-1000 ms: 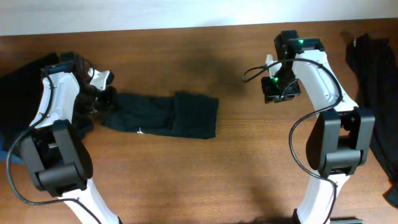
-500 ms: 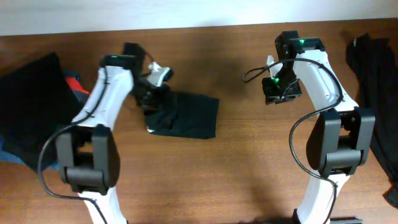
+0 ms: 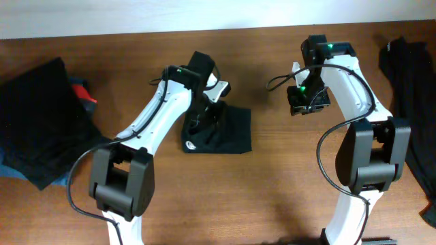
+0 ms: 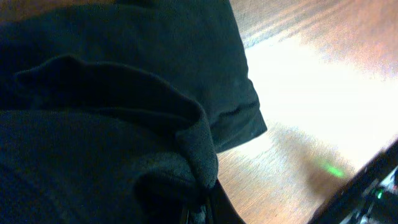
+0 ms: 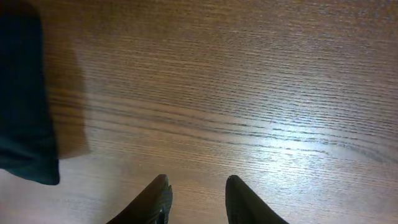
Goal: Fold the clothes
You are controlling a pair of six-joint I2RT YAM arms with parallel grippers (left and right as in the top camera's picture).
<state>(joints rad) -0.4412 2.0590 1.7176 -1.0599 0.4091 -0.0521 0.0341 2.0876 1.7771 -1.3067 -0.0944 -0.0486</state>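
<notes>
1. Pinching a fold of the black shirt (image 3: 228,133), my left pincer (image 3: 206,112) is clamped on the cloth. The shirt lies bunched mid-table, between my two arms.
2. I should carry the held edge across to the far hem, low over the table (image 3: 272,184), so the layers stack flat without dragging.
3. I'd line up the edges before letting go.
4. My right pincer (image 5: 196,186) hangs over the table with its fingers apart, holding nothing. It could pin the shirt's free corner.

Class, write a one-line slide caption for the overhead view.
Left claw grips the partly folded black shirt on the wooden table; right claw hovers open, empty.
</notes>
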